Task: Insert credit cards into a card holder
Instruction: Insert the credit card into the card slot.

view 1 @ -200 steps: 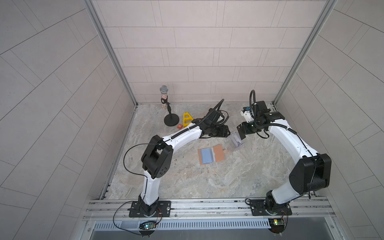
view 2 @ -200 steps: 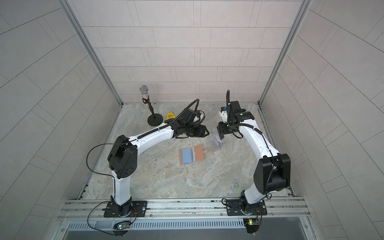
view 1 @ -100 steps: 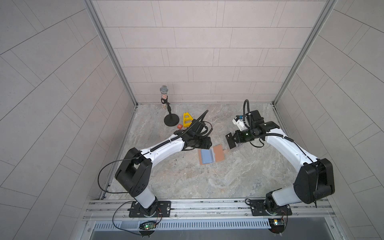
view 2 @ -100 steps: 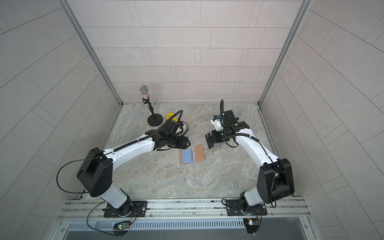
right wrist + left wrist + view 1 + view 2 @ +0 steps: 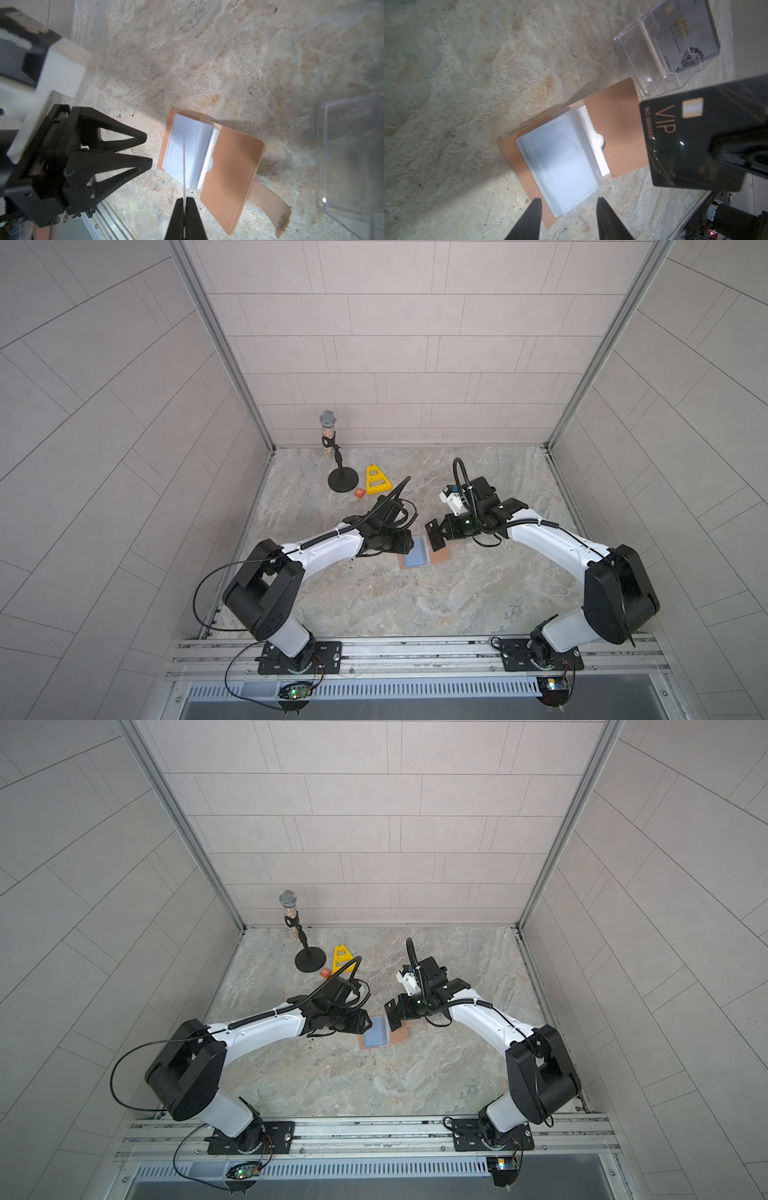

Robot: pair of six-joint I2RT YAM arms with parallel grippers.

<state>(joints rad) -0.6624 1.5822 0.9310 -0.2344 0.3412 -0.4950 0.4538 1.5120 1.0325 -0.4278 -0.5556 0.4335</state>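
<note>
Card holder point(image 5: 420, 556) lies open and flat on the desk point(image 5: 415, 614), mid-workspace between the two arms. It has a tan-pink cover, and a stack of clear plastic sleeves point(image 5: 560, 166) sits on one half. The other half is a bare leather-like pocket with a thumb notch, and the strap point(image 5: 270, 199) trails off its outer edge. Right end effector point(image 5: 184, 199) is clamped on a black card point(image 5: 691, 145) with gold "VIP" lettering, held on edge above the sleeves. Left end effector point(image 5: 569, 200) has its fingers apart with nothing between them, and sits low, just beside the sleeve side of the holder. A clear plastic box point(image 5: 643, 62) stands near the holder's far side with a pale card point(image 5: 685, 31) leaning in it. Well apart, toward the back wall, are a microphone stand point(image 5: 343, 480), a yellow triangular piece point(image 5: 376, 481) and an orange tile point(image 5: 360, 492).
</note>
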